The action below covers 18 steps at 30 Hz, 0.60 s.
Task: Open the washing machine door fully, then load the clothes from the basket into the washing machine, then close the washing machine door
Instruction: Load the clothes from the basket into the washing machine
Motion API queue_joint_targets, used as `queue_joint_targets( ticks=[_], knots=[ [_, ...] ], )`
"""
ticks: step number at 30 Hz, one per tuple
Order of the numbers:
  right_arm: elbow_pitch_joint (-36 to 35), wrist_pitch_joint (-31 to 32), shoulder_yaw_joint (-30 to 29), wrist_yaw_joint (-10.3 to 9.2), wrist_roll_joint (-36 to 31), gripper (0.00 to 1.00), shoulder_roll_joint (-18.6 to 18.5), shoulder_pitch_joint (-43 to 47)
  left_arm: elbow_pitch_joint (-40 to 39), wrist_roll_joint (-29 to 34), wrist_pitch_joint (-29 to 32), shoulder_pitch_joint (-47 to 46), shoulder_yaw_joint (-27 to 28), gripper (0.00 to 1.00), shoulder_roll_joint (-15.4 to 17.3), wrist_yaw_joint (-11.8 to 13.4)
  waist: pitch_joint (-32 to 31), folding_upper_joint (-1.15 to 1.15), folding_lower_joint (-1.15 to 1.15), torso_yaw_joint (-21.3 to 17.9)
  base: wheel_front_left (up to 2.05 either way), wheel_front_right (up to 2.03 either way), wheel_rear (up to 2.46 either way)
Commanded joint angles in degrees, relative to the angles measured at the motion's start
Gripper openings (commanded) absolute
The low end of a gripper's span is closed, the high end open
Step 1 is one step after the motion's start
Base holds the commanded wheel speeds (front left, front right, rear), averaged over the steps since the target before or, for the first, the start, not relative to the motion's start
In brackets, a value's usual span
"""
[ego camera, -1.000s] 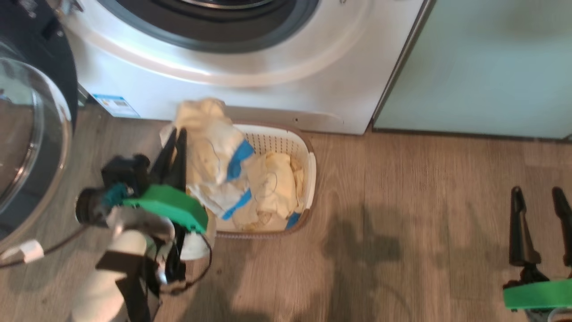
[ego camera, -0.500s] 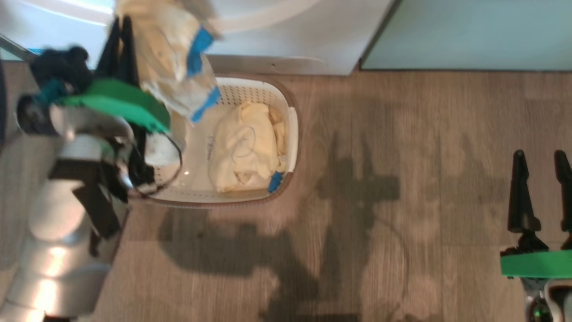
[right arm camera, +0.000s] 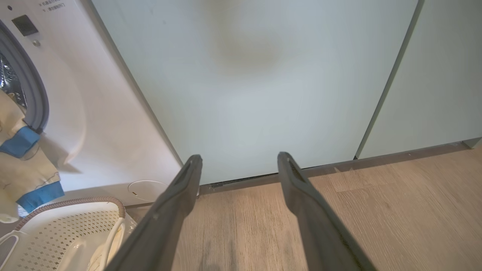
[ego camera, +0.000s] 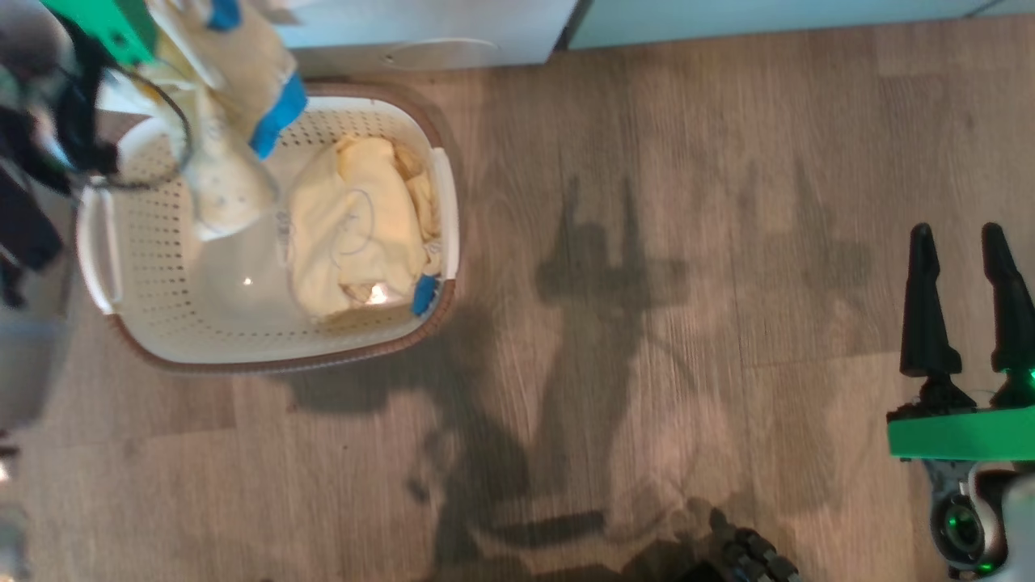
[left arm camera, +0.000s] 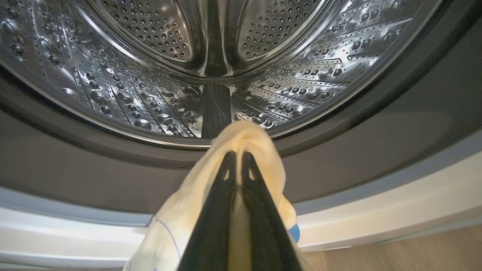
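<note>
One garment (left arm camera: 244, 139), clamped in left tool (left arm camera: 236, 154), has reached drum (left arm camera: 150, 75) (right tool (right arm camera: 241, 158) apart).

A home laundry corner: a washer (right arm camera: 98, 143) set beside pale-green cabinets (right arm camera: 263, 94), wood-look floor (ego camera: 647, 404), laundry basket (ego camera: 162, 323).

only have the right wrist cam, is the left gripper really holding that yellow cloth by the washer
Observer: Yes. The left gripper is shut on the pale-yellow garment, its fingers pointing into the open drum.
Operator: anything in the drum yet
Observer: No clothes in the part of the drum that the left wrist view shows, just bare steel.
Operator: more in the basket
Observer: A second yellow garment lies in the basket, at its right side in the head view.
</note>
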Motion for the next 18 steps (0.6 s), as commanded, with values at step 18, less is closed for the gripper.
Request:
queue_joint_targets(
  ticks=[18],
  knots=[
    [-0.37,-0.52,5.70,-0.16,4.98,1.00,0.17,-4.38,8.91,3.74,11.06,-26.34,-0.45,0.00,11.87,-3.03,9.09,0.00,-0.01,-8.18,0.00,0.00,0.00]
  ],
)
